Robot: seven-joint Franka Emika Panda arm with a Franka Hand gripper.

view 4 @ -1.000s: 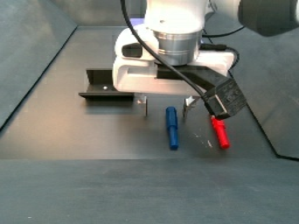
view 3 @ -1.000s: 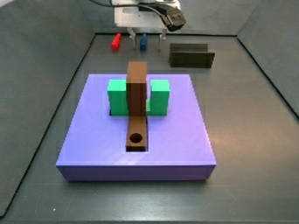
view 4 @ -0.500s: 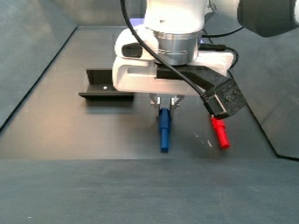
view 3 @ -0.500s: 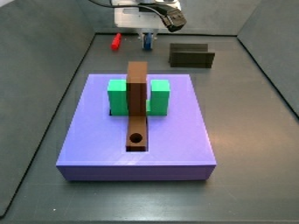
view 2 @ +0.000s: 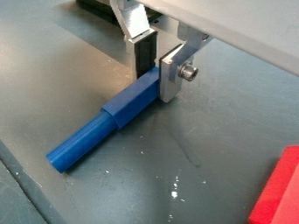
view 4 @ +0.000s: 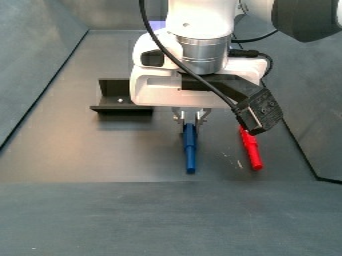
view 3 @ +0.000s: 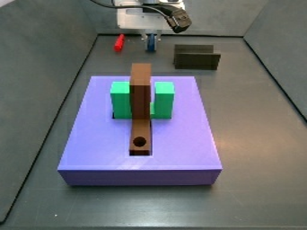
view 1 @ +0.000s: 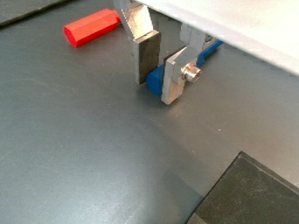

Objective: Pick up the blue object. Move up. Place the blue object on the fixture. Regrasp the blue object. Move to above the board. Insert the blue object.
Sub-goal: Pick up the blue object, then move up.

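The end effector (view 2: 160,63) is low over the tabletop (view 4: 94,205), its silver fingers (view 1: 173,77) clamped on one end of the blue object (view 2: 105,121), which lies flat on the dark surface. A red peg (view 4: 250,151) lies just beside it. The fixture (view 4: 120,100) stands near, on the blue object's other side. In a side view, the board (view 3: 142,144), with its green block (view 3: 162,99) and brown bar (view 3: 142,108), sits well apart.

End effector (view 4: 190,119) low on counter (view 4: 80,210), straddling peg (view 4: 190,147) end; second peg (view 4: 250,150) beside it, fixture (view 4: 120,98) opposite side.
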